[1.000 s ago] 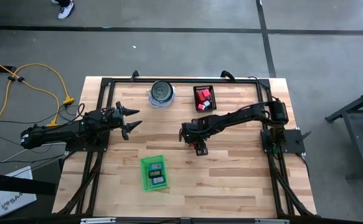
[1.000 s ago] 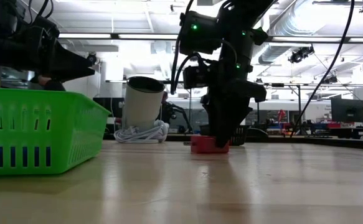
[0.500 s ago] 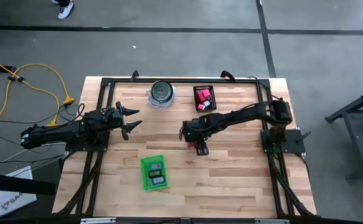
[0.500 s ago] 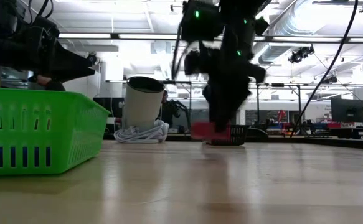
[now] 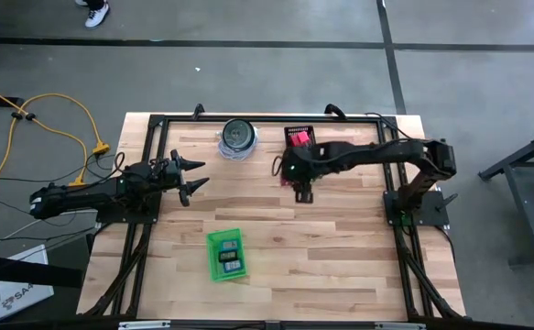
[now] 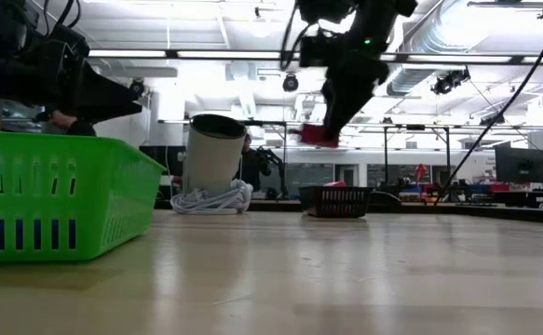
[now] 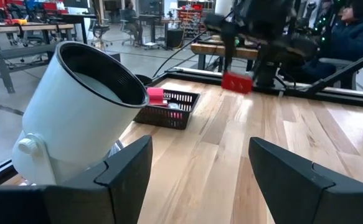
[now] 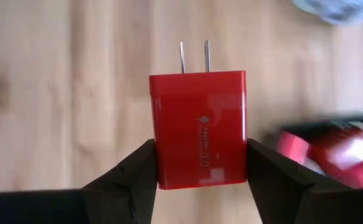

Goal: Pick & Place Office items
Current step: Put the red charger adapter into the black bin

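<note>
My right gripper is shut on a red plug block with two metal prongs. It hangs in the air just to the near side of the small black basket, which holds red and pink pieces. In the high view this gripper is at mid-table. My left gripper waits open over the table's left part, touching nothing. Its wrist view shows the red block and the black basket. The green tray stands near the near edge and holds blue pieces. My right gripper pinches the red block by its two opposite side faces between the two fingers, at the end away from the prongs. The prongs point away from the fingers. The fingers come slanting down from above, and the block is lifted clear of the table.
A white round container on a coiled white cord stands at the far edge, left of the black basket. The green tray's wall fills the low view's left. Bare wood lies between the tray and the basket.
My right gripper has lifted the red block off the table, well clear of it, and has carried it toward the far edge and a little right, toward the black basket. It has stayed shut on the block. My left arm has kept still.
</note>
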